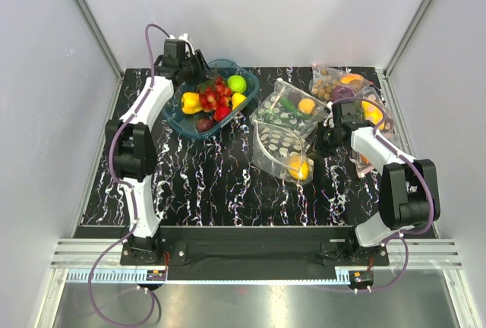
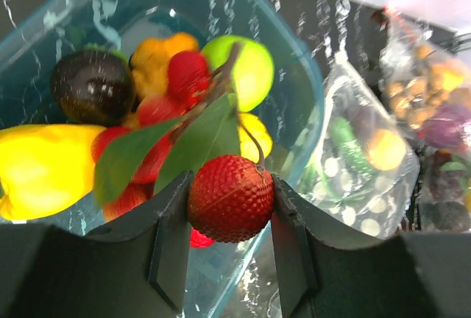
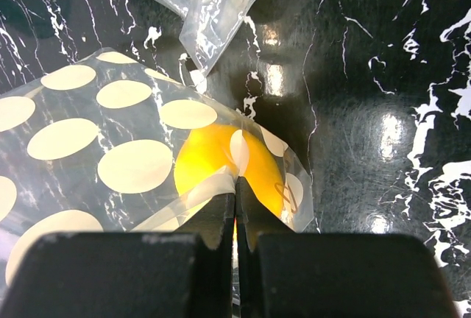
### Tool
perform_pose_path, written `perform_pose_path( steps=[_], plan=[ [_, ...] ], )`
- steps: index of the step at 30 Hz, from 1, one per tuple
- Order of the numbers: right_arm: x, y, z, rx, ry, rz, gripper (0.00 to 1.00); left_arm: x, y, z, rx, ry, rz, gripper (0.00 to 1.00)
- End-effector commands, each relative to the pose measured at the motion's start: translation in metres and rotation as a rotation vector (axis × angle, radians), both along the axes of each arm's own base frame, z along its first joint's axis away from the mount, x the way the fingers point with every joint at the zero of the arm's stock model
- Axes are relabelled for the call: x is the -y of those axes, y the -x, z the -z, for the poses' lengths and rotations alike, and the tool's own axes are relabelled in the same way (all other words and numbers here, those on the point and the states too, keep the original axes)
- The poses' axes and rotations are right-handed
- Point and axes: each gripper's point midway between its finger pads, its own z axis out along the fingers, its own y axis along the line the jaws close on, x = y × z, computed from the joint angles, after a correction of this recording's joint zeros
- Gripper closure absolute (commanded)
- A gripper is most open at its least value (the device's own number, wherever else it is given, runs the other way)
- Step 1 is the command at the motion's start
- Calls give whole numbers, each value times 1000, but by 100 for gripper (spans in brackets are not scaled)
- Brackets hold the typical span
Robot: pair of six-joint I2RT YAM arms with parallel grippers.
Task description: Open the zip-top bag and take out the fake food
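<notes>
While the clear, white-dotted zip-top bag [image 1: 277,146] lies mid-table on the black marbled table [image 1: 205,184], a small yellow-orange plastic fruit [image 3: 213,163] sits inside it. The right hand [image 3: 235,196] is closed, pinching the bag's film beside that fruit. At the teal see-through plastic tub [image 2: 309,90], the left hand [image 2: 232,185] grips one berry of the red berry cluster with green leaves [image 2: 229,207]. A glossy yellow bell pepper [image 2: 37,167], dark plum [image 2: 92,86] and lime-green apple [image 2: 250,68] lie inside.
</notes>
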Motion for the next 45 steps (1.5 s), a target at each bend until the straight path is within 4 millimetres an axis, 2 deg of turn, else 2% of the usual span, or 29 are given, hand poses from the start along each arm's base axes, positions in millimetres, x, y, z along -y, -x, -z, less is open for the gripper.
perform_pose_path(
  steps=[1, 2, 3, 6, 8, 11, 12, 14, 15, 16, 17, 19, 20, 21, 23, 24, 25, 26, 27, 28, 29, 32, 33, 36, 38, 40, 41, 43, 45],
  plan=[
    [1, -11, -11, 29, 23, 4, 100, 10, -2, -3, 23, 4, 31, 66],
    [1, -11, -11, 31, 25, 2, 100, 7, 0, 3, 12, -19, 28, 46],
    [1, -12, -12, 32, 26, 3, 100, 6, 5, 9, -3, -26, 27, 35],
    [0, -14, -15, 37, 22, 3, 100, 5, 12, 5, 8, -32, 26, 18],
    [0, -15, -15, 37, 21, 2, 100, 3, 15, -3, 25, -48, 22, 15],
    [-1, -16, -18, 40, 17, 2, 100, 1, 25, -30, 79, -81, 18, 14],
    [-1, -17, -19, 44, 14, 2, 100, 7, 31, -37, 97, -89, 30, 14],
    [-2, -17, -20, 46, 16, 0, 100, 6, 49, -59, 157, -126, 25, 14],
    [-1, -18, -20, 46, 17, 2, 100, 13, 59, -64, 177, -137, 38, 14],
    [-1, -17, -20, 43, 18, 3, 100, 10, 69, -89, 245, -149, 16, 14],
    [-1, -17, -19, 35, 22, 6, 100, 10, 78, -84, 238, -160, 12, 14],
    [0, -16, -17, 23, 25, 6, 100, 13, 92, -96, 252, -144, 4, 14],
    [0, -17, -19, 25, 26, 7, 100, 12, 102, -114, 285, -134, -5, 14],
    [0, -18, -20, 23, 24, 11, 100, 24, 111, -123, 306, -131, 16, 14],
    [0, -20, -23, 30, 26, 16, 100, 34, 125, -143, 368, -163, 18, 16],
    [0, -20, -24, 31, 25, 17, 100, 63, 144, -156, 409, -153, 81, 16],
    [-1, -19, -24, 26, 21, 18, 100, 76, 150, -161, 435, -155, 99, 16],
    [-1, -20, -25, 28, 20, 20, 100, 92, 158, -162, 438, -144, 134, 19],
    [-2, -18, -24, 21, 12, 20, 100, 125, 174, -156, 422, -111, 215, 20],
    [-2, -18, -24, 19, 10, 21, 100, 138, 181, -152, 409, -100, 245, 22],
    [-4, -17, -26, 14, 2, 18, 100, 162, 199, -140, 390, -93, 309, 24],
    [-3, -15, -32, 23, 4, 15, 100, 193, 230, -134, 395, -63, 405, 27],
    [-3, -13, -32, 18, 9, 15, 100, 205, 248, -133, 400, -56, 450, 27],
    [-2, -10, -33, 13, 7, 15, 100, 219, 275, -114, 381, -85, 520, 34],
    [-3, -7, -34, 12, -2, 20, 100, 215, 283, -97, 350, -115, 527, 39],
    [-3, -6, -35, 13, -8, 24, 100, 207, 288, -92, 340, -121, 519, 45],
    [-3, -4, -35, 15, -9, 22, 100, 202, 291, -76, 315, -142, 520, 46],
    [-2, 0, -33, 12, -6, 20, 100, 198, 291, -66, 309, -158, 515, 48],
    [-3, 4, -32, 8, -11, 14, 100, 198, 289, -46, 279, -194, 516, 48]
  ],
)
